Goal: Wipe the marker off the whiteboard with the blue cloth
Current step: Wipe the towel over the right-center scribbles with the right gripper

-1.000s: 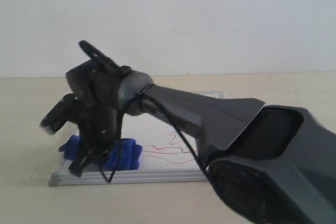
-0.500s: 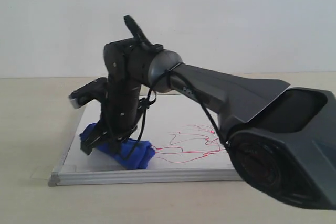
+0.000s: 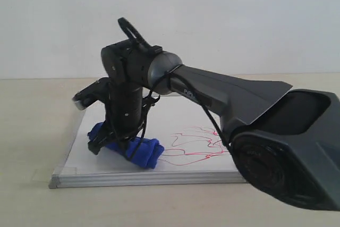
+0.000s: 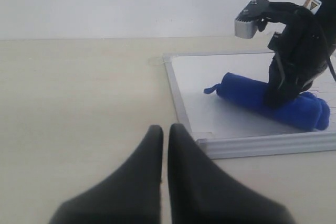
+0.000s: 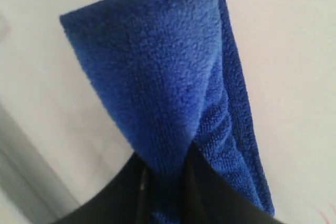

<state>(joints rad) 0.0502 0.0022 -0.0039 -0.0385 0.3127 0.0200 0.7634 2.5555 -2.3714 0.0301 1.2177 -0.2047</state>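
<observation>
Clamping blue cloth (image 3: 142, 152) on whiteboard (image 3: 164, 112), right claw (image 3: 112, 141) sits beside marker scribble (image 3: 194, 143).

blue cloth (image 3: 140, 152) was fluffy matt microfibre, pinched in my right claw (image 5: 165, 176) | whiteboard (image 3: 180, 118) face was smooth, faintly glossy; frame at 6 o'clock silver metal | marker (image 3: 194, 143) was thin red ink | left claw (image 4: 165, 136) was matt black plastic | table (image 4: 79, 87) looked matt pale wood

Camera positions
Exterior and low left wrist share the whiteboard (image 3: 79, 155) and blue cloth (image 3: 149, 152); right wrist hugs the cloth.
</observation>
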